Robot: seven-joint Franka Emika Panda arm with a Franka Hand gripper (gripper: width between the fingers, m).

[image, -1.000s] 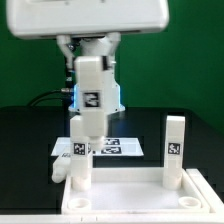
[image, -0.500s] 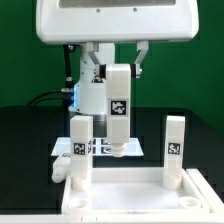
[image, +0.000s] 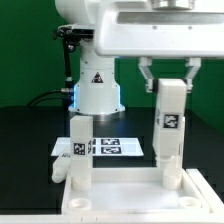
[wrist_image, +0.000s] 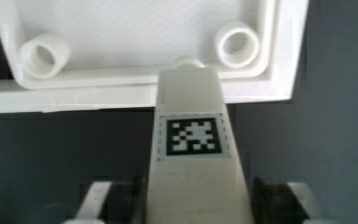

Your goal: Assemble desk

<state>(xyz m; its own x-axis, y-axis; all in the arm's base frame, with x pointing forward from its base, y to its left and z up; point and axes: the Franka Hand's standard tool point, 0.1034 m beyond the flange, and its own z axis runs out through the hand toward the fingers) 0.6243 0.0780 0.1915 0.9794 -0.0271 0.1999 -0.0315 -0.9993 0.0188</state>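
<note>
Claw [image: 169, 82] clamped on a leg [image: 167, 125], held upright above the exterior view's right end of the panel [image: 125, 205]. Judgement: centre the tip over the open socket [wrist_image: 238, 45], keep it vertical, lower slowly.

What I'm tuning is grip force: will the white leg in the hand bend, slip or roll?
The leg looks like a rigid square plastic bar, so probably stiff and light. Its flat faces should stop rolling, though smooth plastic might slip in the hand. Tall and narrow, it would likely tip if stood outside a socket.
</note>
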